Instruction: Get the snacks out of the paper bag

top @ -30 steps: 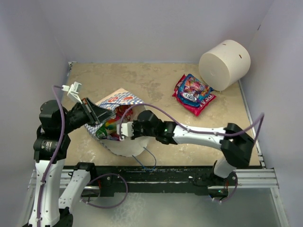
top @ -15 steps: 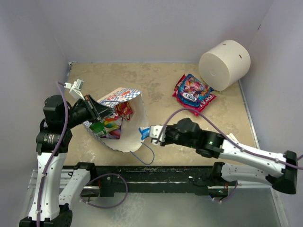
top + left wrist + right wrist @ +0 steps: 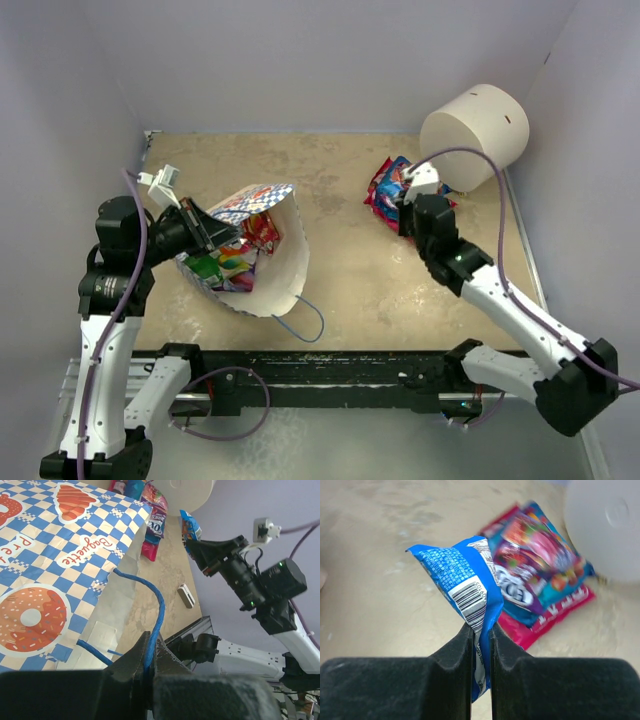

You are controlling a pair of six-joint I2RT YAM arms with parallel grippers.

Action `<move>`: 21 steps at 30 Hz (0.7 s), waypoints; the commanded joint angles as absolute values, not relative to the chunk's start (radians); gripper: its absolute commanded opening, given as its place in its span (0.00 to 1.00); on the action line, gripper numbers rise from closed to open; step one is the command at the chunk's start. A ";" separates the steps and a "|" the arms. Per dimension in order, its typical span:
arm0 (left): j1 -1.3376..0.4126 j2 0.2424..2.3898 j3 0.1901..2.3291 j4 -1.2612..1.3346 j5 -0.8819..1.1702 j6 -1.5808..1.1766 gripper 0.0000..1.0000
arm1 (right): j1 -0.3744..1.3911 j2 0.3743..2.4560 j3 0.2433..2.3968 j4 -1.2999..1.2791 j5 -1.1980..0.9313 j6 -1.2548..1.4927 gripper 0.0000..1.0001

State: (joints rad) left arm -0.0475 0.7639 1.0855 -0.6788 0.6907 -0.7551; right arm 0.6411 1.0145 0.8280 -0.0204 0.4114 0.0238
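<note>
The checkered paper bag (image 3: 270, 270) lies open at the left, with several bright snacks (image 3: 232, 258) in its mouth. My left gripper (image 3: 203, 232) is shut on the bag's blue cord handle (image 3: 156, 615) and holds the rim up; the bag's printed side (image 3: 60, 555) fills the upper left of the left wrist view. My right gripper (image 3: 407, 208) is shut on a blue snack packet (image 3: 467, 577), held well above the table near a pile of taken-out snacks (image 3: 381, 196) at the back right. The pile also shows in the right wrist view (image 3: 545, 575). The held packet also shows in the left wrist view (image 3: 190, 526).
A big white cylinder (image 3: 474, 136) lies on its side right behind the snack pile, also in the right wrist view (image 3: 607, 525). The bag's other blue handle (image 3: 305, 325) trails on the table toward the front rail. Walls close the left, back and right sides.
My right gripper pulled out of the bag with the blue packet and carried it right and back to the snack pile. The bag's mouth shifted slightly; my left gripper kept its hold.
</note>
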 commanded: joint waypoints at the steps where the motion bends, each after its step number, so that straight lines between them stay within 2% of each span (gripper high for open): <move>1: -0.049 0.756 1.128 -0.663 0.684 -0.747 0.00 | 0.382 1.089 0.921 -0.089 0.368 0.479 0.00; 4: -0.049 0.749 1.128 -0.654 0.691 -0.760 0.00 | 0.223 1.158 0.920 -0.129 0.291 0.661 0.00; 7: -0.049 0.746 1.127 -0.640 0.714 -0.769 0.00 | 0.154 1.215 0.907 -0.153 0.292 0.769 0.00; 10: -0.049 0.741 1.094 -0.576 0.804 -0.815 0.00 | 0.046 1.271 0.815 -0.099 0.230 0.926 0.00; 19: -0.049 0.711 1.083 -0.629 0.863 -0.794 0.00 | -0.030 1.338 0.700 0.052 0.166 1.019 0.00; 21: -0.049 0.711 1.091 -0.646 0.867 -0.782 0.00 | -0.031 1.370 0.696 0.076 0.154 1.013 0.06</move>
